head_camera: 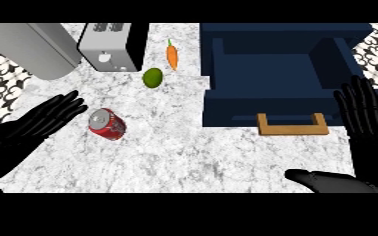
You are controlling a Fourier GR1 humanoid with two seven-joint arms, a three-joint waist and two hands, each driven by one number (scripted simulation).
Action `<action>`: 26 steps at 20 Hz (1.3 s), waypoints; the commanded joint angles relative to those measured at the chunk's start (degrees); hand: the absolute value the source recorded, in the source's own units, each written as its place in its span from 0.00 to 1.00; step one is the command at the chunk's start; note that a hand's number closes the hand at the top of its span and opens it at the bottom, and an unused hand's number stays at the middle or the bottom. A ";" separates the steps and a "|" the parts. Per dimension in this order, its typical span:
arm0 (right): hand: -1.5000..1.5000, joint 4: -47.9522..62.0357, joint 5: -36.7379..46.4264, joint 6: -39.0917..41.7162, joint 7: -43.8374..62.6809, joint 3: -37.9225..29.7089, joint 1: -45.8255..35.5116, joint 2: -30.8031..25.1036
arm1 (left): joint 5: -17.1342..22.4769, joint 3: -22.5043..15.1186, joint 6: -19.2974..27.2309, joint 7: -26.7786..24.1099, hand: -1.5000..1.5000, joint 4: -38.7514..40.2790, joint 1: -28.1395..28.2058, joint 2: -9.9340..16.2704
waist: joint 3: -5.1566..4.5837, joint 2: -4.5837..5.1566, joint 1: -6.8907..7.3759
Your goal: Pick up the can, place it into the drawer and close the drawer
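You see a white marble counter [184, 155] filling most of the head view. At the upper right, the dark blue drawer [277, 87] stands pulled open, its interior visible and its front wall facing you, with a light wooden handle [292, 125] mounted on that front. At the upper left, a grey cylindrical appliance [40, 50] lies beside a silver toaster [111, 46] with a black side. Your left hand [37, 125] enters from the left edge with its fingers straight and spread, fingertips just beside the can but not touching it, holding nothing. Your right hand [360, 115] shows at the right edge, fingers straight and upright, thumb extended low across the counter, also holding nothing. The can [107, 124] stands on the counter left of centre, well apart from the drawer; it is red with pale lettering, upright, its silver top facing up. A green avocado [152, 77] sits near the toaster, and an orange carrot [172, 55] lies just beyond it.
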 commanded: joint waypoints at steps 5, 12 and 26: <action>0.00 -0.21 -1.98 2.85 -5.15 -1.78 6.45 1.01 | 13.46 8.01 -3.97 7.30 0.00 2.02 0.81 5.86 | 0.05 -0.12 0.26; 0.00 1.77 0.97 4.60 -7.93 -0.32 7.52 2.18 | 4.93 6.13 -4.00 8.03 0.00 8.77 -4.18 -0.06 | 0.02 -0.03 0.10; 0.00 0.86 -3.07 9.05 -8.19 -7.23 9.40 1.10 | -13.99 5.55 -8.50 -3.15 0.00 18.42 -6.18 -10.36 | 0.01 -0.04 0.12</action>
